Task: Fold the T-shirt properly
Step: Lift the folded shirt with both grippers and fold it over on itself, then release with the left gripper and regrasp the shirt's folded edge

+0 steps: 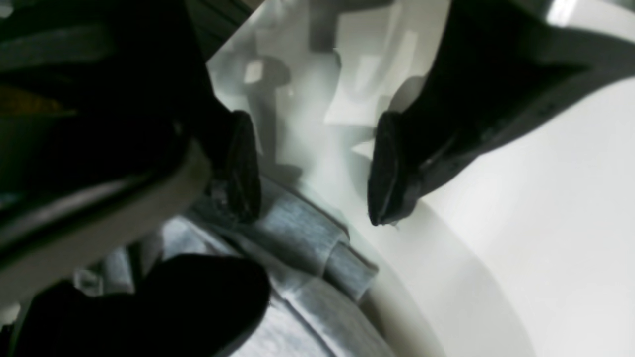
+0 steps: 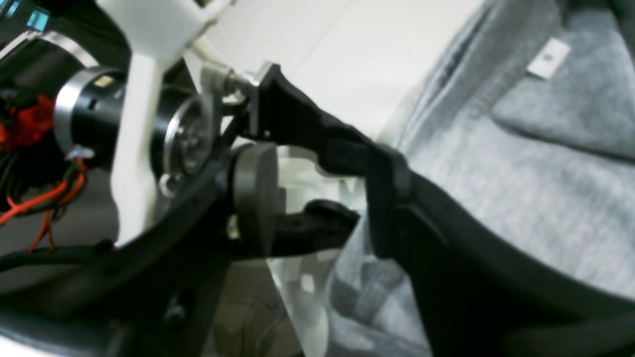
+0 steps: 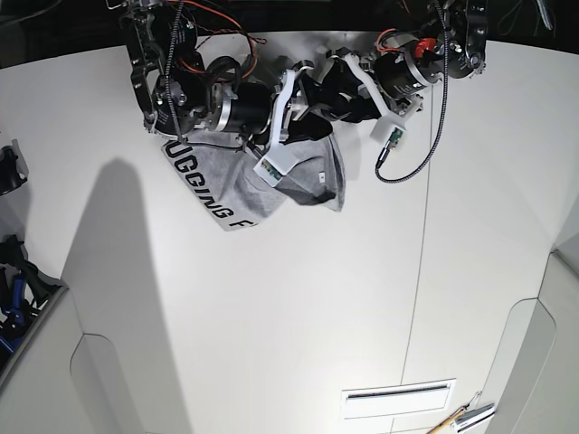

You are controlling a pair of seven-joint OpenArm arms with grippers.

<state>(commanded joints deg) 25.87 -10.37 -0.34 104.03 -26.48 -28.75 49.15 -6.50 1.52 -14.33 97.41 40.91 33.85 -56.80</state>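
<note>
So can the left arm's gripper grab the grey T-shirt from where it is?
Probably yes. The left gripper is open, with one finger right at the folded edge of the T-shirt and nothing between them. The other finger is over the bare table.

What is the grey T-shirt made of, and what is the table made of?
The T-shirt looks like soft knitted cloth, probably cotton: its surface is flecked grey and it creases. The table looks like a hard, smooth white board, slightly glossy; whether laminate or painted wood I can't tell.
</note>
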